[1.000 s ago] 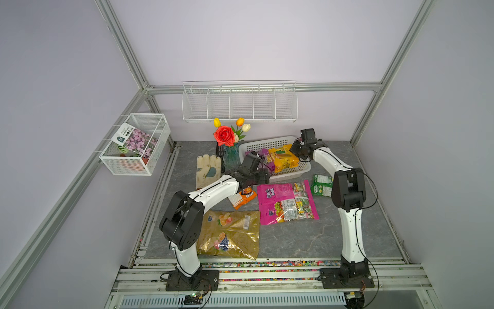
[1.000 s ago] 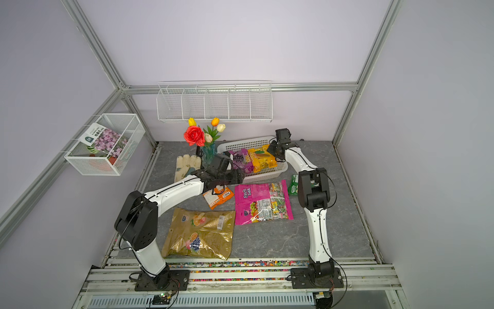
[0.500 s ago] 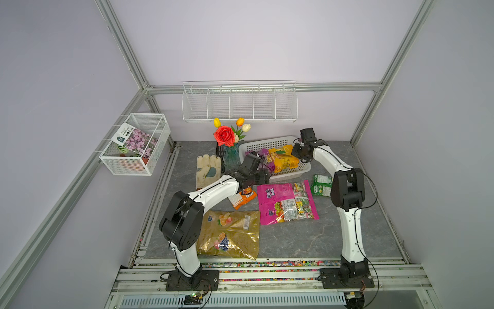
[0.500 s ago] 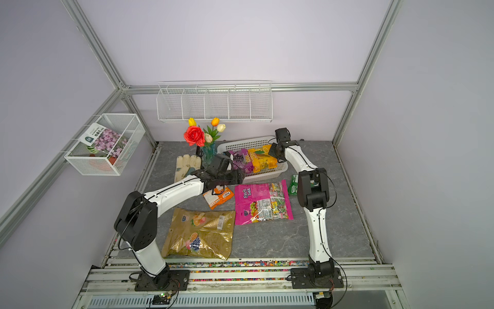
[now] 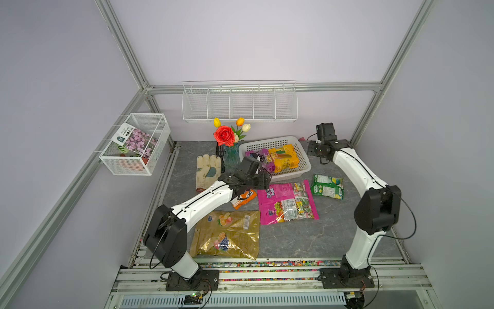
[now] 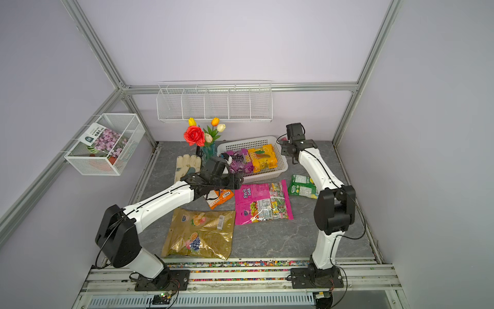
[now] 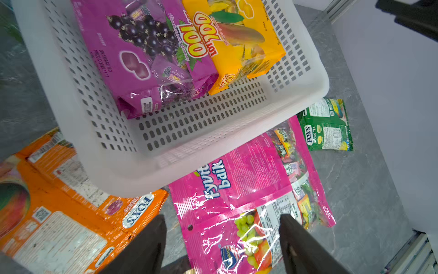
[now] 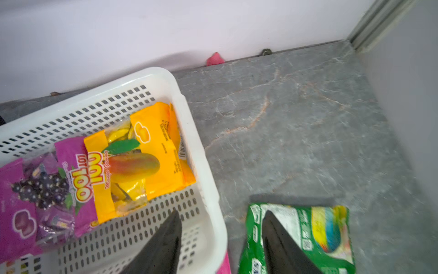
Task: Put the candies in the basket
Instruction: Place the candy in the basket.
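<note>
My left gripper [image 7: 222, 217]: spread wide, empty, near magenta bag [image 7: 248, 170]. My right gripper [image 8: 222, 212]: jaws apart, empty, beside the basket [image 8: 203, 151].

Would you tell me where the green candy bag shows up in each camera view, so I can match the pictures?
Both top views: the green candy bag lies on the table, right of the magenta bag, near the front right corner of the basket.
Left wrist: green candy bag on the table past a corner of the basket, beside the magenta bag.
Right wrist: green candy bag beside the basket, partly covered by the right gripper.
Shared landmark: the white basket.
</note>
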Robot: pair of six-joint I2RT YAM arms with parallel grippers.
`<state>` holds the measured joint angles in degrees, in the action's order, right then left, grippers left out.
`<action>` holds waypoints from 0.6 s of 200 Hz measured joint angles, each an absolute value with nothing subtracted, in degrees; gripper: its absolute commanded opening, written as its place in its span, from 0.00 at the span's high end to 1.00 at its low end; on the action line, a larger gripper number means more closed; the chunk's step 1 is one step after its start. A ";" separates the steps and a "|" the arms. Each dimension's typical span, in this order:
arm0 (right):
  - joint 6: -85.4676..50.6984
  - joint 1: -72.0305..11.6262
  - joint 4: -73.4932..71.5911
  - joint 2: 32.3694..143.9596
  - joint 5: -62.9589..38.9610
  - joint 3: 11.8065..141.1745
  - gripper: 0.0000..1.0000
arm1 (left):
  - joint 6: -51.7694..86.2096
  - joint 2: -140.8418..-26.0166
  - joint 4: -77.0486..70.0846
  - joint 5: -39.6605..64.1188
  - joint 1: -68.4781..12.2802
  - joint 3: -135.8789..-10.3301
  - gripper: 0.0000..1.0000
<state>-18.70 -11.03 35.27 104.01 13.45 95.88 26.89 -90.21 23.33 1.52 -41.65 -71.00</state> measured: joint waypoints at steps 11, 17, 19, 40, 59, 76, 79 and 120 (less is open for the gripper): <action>-17.52 -10.81 35.42 101.03 15.38 91.94 0.34 | 26.83 -88.97 24.73 1.56 -41.65 -71.02 0.22; -17.17 -10.74 35.46 99.79 16.23 89.82 0.26 | 26.72 -88.40 25.52 1.56 -41.65 -71.02 0.22; -16.60 -10.70 35.35 99.33 16.40 88.92 0.23 | 26.65 -88.20 25.76 1.56 -41.65 -71.02 0.22; -15.57 -10.35 35.16 94.11 17.17 79.20 0.01 | 25.80 -86.17 28.95 1.48 -41.65 -71.02 0.22; -16.99 -10.04 35.77 88.14 14.39 70.63 0.01 | 24.99 -84.38 31.16 0.99 -41.65 -70.89 0.21; -19.18 -9.98 36.75 83.46 8.75 65.47 0.01 | 24.14 -82.91 32.16 0.30 -41.65 -69.93 0.22; -19.59 -10.04 36.99 82.72 7.25 64.64 0.01 | 23.97 -82.78 32.29 0.10 -41.65 -69.76 0.22; -22.46 -10.96 39.81 77.08 -9.21 52.38 0.10 | 23.16 -84.34 34.46 0.03 -40.23 -68.05 0.22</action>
